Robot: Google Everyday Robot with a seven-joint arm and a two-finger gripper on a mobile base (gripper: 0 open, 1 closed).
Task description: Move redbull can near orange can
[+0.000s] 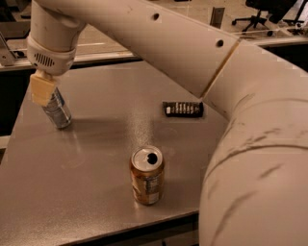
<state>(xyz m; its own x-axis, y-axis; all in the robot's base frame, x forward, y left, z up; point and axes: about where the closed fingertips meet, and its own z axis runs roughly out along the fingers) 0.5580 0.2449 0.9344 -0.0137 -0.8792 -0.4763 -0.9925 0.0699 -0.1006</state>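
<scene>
Gripper (44, 91) at top of tilted redbull can (59, 114), nr table (96, 202) left edge; orange can (147, 177) upright, well apart.

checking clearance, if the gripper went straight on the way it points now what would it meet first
Most likely the redbull can: the gripper, at the picture's upper left, points down with the leaning can's top right under it, perhaps already touching. Beyond that is the table.

We're in an office, folks: swivel chair (255, 13) at one o'clock, desks (285, 40) behind, tool (45, 93) at ten.
</scene>
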